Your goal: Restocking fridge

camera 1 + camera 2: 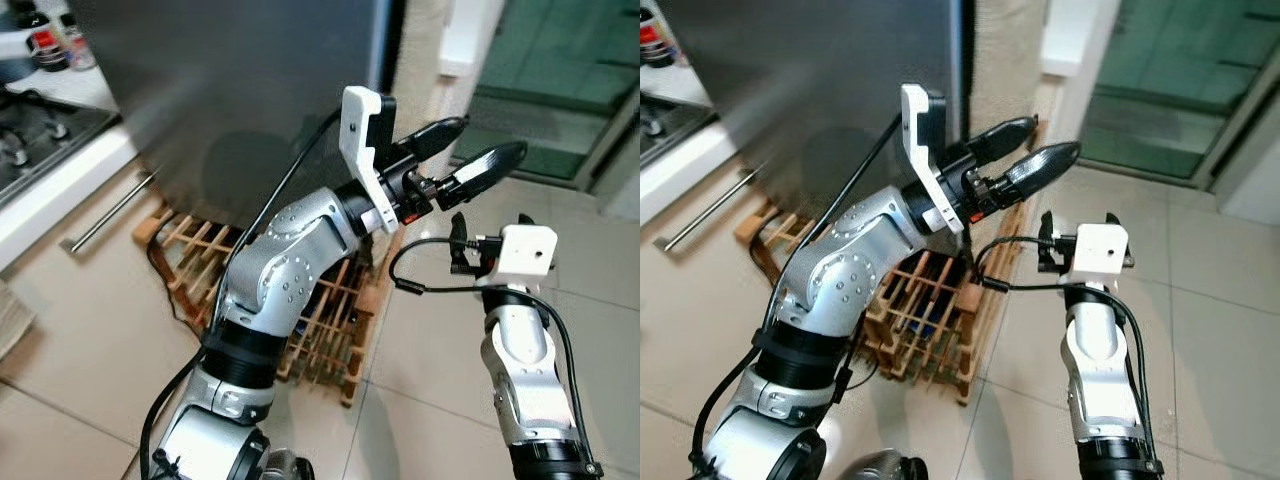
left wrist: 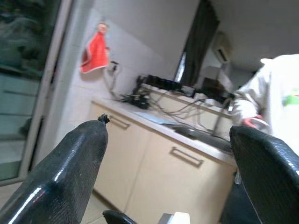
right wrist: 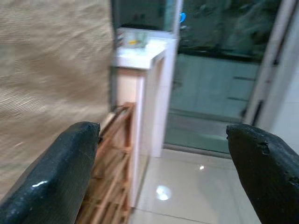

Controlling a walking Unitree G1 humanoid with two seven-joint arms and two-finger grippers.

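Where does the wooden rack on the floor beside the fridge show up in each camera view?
Left eye view: wooden rack low at centre, behind the left arm.
Right eye view: low, left of centre.
Left wrist view: not in it.
Right wrist view: lower part, between the open fingers.
Shared landmark: the grey fridge standing just above the rack.

Fridge (image 1: 250,90) runs off the top edge, its lower front hidden behind the left arm (image 1: 290,270). The wooden rack (image 1: 330,330) is partly covered by that arm. Bottles (image 1: 50,45) at the top corner are cut off, labels unreadable. A person (image 2: 275,102) is cropped at the left wrist view's edge. The right wrist view is blurred.
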